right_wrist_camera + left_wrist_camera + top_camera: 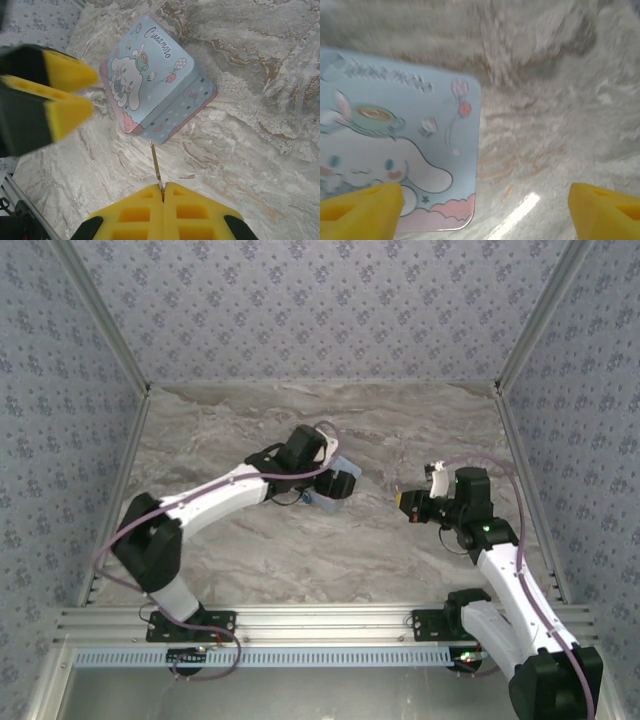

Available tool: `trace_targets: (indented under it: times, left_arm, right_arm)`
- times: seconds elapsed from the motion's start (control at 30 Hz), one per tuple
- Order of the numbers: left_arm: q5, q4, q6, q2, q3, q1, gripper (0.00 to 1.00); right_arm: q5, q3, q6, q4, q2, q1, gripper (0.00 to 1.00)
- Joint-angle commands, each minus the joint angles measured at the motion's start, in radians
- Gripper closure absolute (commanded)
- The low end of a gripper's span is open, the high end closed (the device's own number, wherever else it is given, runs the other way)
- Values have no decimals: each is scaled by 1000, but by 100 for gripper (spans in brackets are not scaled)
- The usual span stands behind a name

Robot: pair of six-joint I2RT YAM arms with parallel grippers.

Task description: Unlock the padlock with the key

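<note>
Left gripper [484,212] hangs over marbled surface [560,125], yellow pads [362,209] spread wide at btm of view. Pale blue cartoon tin [415,125] lies flat on surface, lid up, its pink-trimmed corner partly under one pad. Top of view's blurred.

We take this for a robot test cell in a lab, not a home: flower-patterned wall panels [300,300] box in a marble-look tabletop [330,550], framed by bare aluminium rails [330,618] onto which a cabled left arm [215,496] and right arm [510,580] are bolted.
</note>
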Motion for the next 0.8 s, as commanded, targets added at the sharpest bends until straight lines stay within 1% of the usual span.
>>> trace_targets:
  times: [0.0,0.07,0.13,0.17,0.3,0.37,0.47,0.6,0.7,0.77]
  left_arm:
    - [-126,209,72,-134,-81,21,11]
    - [-168,265,114,-193,-146,38,10]
    - [-187,263,130,-249,-201,68,9]
    - [-174,242,122,-271,-219,88,9]
    - [-23,116,69,-317,-281,180,10]
    - [14,103,59,-328,-335,182,11]
    - [75,172,10,-337,-439,181,12]
    - [114,344,-39,-306,-569,175,13]
    - [134,456,-42,-256,-608,172,13]
    - [150,493,-46,-218,-608,172,13]
  right_arm:
    - [-16,-21,29,42,-18,0,100]
    - [-13,-26,38,57,-19,6,100]
    - [-11,-32,47,72,-19,13,100]
    - [-12,-35,49,77,-18,17,100]
    - [-2,-48,54,99,-14,30,100]
    - [1,-55,59,112,-13,35,100]
    - [7,-66,68,130,-13,43,100]
    - [12,-77,88,176,-13,59,100]
    - [22,-80,97,203,-10,74,100]
    - [25,-77,100,211,-7,82,100]
